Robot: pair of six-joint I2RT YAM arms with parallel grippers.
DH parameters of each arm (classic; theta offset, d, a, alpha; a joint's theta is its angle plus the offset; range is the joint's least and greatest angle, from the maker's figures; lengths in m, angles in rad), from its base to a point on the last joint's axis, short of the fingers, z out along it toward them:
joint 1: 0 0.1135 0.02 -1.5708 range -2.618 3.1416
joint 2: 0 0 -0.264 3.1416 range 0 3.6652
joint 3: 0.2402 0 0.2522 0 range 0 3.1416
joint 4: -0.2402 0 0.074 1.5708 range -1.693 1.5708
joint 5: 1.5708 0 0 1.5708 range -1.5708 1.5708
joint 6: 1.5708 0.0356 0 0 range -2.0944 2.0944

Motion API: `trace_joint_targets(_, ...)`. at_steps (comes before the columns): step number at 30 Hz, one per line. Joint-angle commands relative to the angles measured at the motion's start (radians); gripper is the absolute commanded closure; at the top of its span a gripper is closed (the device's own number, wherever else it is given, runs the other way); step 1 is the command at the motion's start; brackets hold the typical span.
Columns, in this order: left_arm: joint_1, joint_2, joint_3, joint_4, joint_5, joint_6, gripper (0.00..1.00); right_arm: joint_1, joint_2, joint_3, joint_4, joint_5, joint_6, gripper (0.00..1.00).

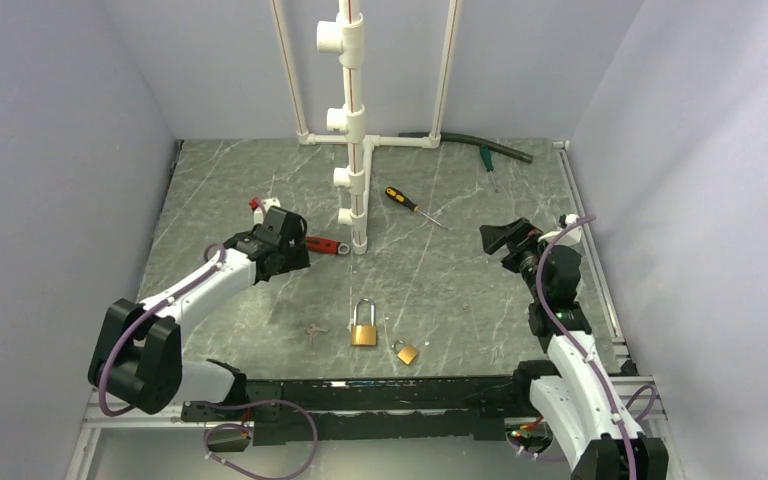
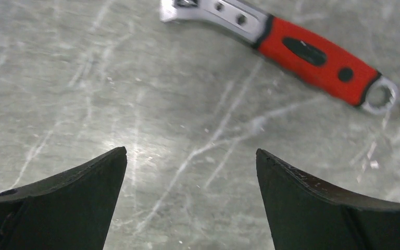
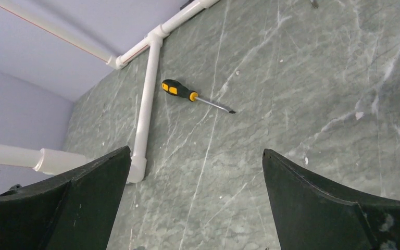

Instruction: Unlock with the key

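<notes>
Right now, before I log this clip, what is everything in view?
table: 1, green-grey marbled, under everything
pipe frame: 1, white, back centre
larger padlock: 1, brass, near edge, centre
smaller padlock: 1, brass, right of it
keys: 2, silver-grey, left of larger padlock
wrench: 1, red-handled silver, left of pipe frame
screwdriver: 1, black-and-yellow, right of pipe frame
green-handled tool: 1, green, back right
hose: 1, black, back right
left end effector: 1, black, open, near wrench
right end effector: 1, black, open, right side
</notes>
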Motion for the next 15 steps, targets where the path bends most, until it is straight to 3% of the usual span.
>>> trace_joint_targets(1, -0.052, -0.011, 0.015, 0.015, 0.118, 0.040, 0.01, 0.001, -0.036, 0.043, -0.094, 0.011, 0.021, 0.00)
trace_joint_targets(10, -0.163, -0.063, -0.024, -0.015, 0.266, 0.026, 0.01, 0.035, 0.028, 0.177, -0.397, -0.008, -0.019, 0.00)
trace_joint_targets(15, -0.223, -0.115, -0.053, -0.017, 0.298, 0.021, 0.01, 0.210, 0.089, 0.228, -0.547, 0.106, -0.033, 0.02)
